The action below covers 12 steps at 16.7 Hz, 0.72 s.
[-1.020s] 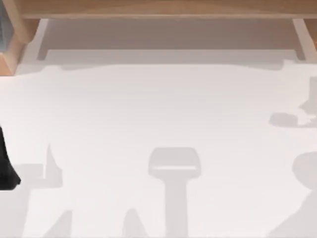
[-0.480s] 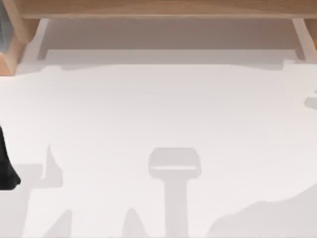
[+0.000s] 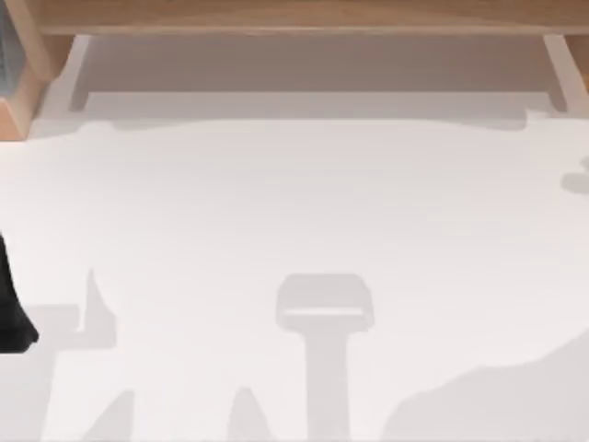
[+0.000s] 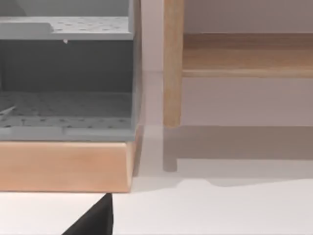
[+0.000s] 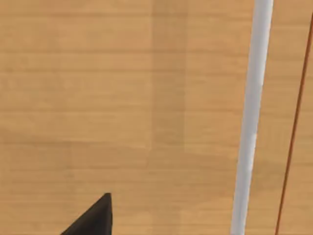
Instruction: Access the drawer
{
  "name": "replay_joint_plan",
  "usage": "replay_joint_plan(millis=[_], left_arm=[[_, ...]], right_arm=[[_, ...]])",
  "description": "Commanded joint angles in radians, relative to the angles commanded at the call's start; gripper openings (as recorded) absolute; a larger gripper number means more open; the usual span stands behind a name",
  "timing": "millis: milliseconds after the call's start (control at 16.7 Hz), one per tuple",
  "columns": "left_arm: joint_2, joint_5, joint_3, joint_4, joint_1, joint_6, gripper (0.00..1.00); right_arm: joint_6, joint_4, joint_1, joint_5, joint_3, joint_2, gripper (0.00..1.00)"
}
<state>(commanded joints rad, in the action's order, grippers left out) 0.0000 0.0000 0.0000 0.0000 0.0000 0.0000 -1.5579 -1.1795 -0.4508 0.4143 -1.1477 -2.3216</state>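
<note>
AgileX pair at a white table, drawer task under way. Far left of the top view, the left arm sits parked at the table edge; its wrist cam faces a grey perforated shelf unit on a wooden base, w/ a wooden post beside it. Left fingers: can't tell.

Along the table's far side runs a wooden frame.

The right wrist cam sits close to a wood-grain panel, likely the drawer front, w/ a white bar handle across it. Right fingers: can't tell.

Risk: the handle lies off-centre to the right gripper; closing there could miss it or scrape the panel, and an angled pull could jam the drawer.
</note>
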Motion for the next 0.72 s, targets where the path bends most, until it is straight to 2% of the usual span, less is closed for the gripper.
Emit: replay_joint_plan(millis=[420, 720], left_arm=[[0.000, 0.000, 0.000, 0.000, 0.000, 0.000, 1.00], [0.000, 0.000, 0.000, 0.000, 0.000, 0.000, 1.00]], right_arm=[[0.000, 0.035, 0.015, -0.016, -0.066, -0.032, 1.00], [0.000, 0.035, 0.015, -0.016, -0.066, -0.032, 0.62]])
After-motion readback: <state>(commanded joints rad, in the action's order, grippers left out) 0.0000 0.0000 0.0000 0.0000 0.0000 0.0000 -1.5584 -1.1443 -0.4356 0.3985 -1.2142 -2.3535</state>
